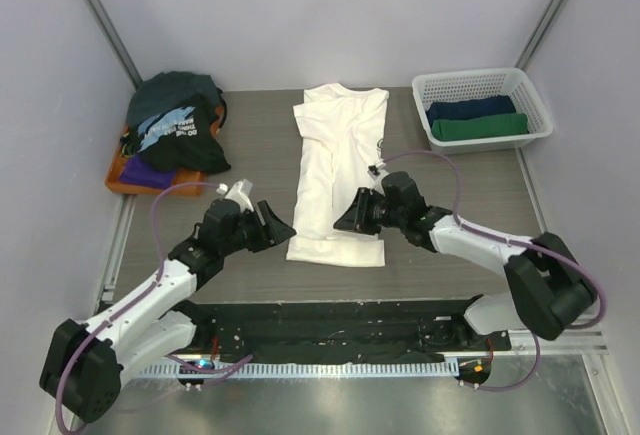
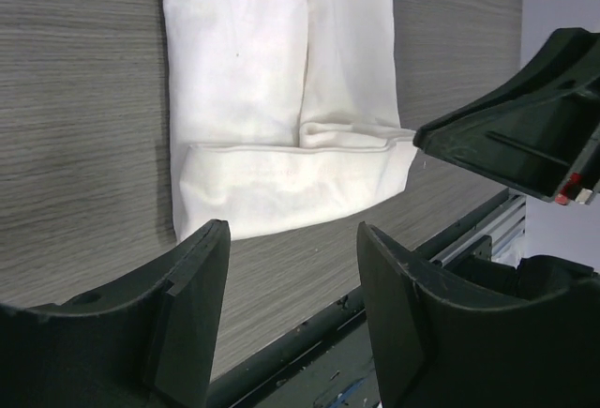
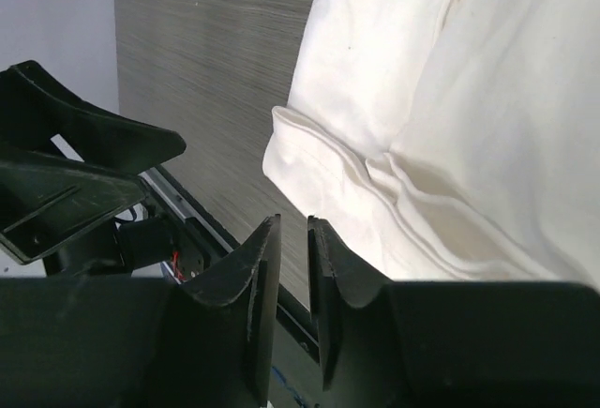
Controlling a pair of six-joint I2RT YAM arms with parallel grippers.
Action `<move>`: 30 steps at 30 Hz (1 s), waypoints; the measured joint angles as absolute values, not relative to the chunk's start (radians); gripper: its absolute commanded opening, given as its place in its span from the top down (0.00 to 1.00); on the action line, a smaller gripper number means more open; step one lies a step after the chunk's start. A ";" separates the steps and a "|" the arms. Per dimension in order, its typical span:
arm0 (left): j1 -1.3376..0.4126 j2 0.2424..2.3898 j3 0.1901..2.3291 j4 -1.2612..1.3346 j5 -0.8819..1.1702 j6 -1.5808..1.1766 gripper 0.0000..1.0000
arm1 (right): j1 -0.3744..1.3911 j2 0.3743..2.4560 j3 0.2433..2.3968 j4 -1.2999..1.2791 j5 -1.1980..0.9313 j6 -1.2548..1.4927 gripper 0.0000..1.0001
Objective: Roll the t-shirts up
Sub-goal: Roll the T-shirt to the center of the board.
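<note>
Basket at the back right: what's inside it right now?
The basket holds two rolled t-shirts side by side: a navy roll toward the back, a green roll nearer the arms. Anything beneath them is hidden.

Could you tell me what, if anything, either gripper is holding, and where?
Nothing: the left gripper is open short of the white t-shirt, and the right gripper, nearly closed, pinches no cloth.

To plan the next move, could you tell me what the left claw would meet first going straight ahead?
The open left claw points at the white t-shirt's turned-up near end; it would likely meet that first, though depth is unclear.
</note>
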State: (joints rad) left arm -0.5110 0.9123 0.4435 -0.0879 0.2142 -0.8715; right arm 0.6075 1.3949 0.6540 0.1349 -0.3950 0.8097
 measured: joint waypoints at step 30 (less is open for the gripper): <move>-0.511 0.736 0.332 -0.197 0.205 -0.807 0.28 | 0.607 0.813 0.443 -0.455 0.030 0.841 0.50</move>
State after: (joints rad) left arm -0.5110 0.7361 0.3321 -0.1970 0.2050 -0.8070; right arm 0.6075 0.8135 0.4431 -0.4545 0.0296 0.8406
